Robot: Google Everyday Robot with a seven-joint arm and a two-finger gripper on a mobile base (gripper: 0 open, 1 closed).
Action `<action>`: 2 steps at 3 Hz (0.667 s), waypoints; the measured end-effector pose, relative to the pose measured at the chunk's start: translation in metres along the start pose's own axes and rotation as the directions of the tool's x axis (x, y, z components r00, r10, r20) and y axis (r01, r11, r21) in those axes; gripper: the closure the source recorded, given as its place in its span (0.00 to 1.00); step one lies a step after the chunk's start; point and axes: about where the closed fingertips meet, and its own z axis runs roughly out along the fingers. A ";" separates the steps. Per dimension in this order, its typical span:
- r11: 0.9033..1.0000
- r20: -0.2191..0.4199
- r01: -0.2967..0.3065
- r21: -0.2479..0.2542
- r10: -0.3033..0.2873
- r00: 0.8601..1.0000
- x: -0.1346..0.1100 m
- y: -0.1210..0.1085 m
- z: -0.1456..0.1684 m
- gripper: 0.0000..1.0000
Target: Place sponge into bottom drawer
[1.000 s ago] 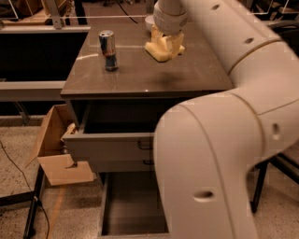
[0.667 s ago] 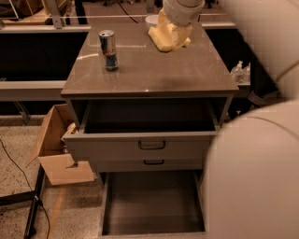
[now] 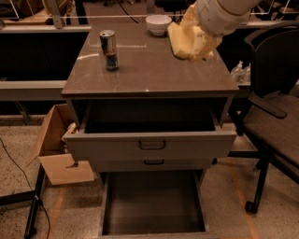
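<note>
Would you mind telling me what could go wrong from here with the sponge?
The gripper holds the sponge above the back right of the table, far from the bottom drawer. The open top drawer juts out above it, so the sponge may land there or the arm may hit its front.

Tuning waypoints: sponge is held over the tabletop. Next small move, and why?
Probably bring the gripper toward the camera, past the front edge of the cabinet top: it holds the sponge above that surface, while the bottom drawer lies open low down, below the open top drawer.
</note>
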 end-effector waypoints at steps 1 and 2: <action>0.991 0.029 -0.058 -0.118 0.062 0.998 -0.021 0.071 0.012 1.00; 0.966 0.056 -0.108 -0.235 0.124 0.991 -0.047 0.145 0.035 1.00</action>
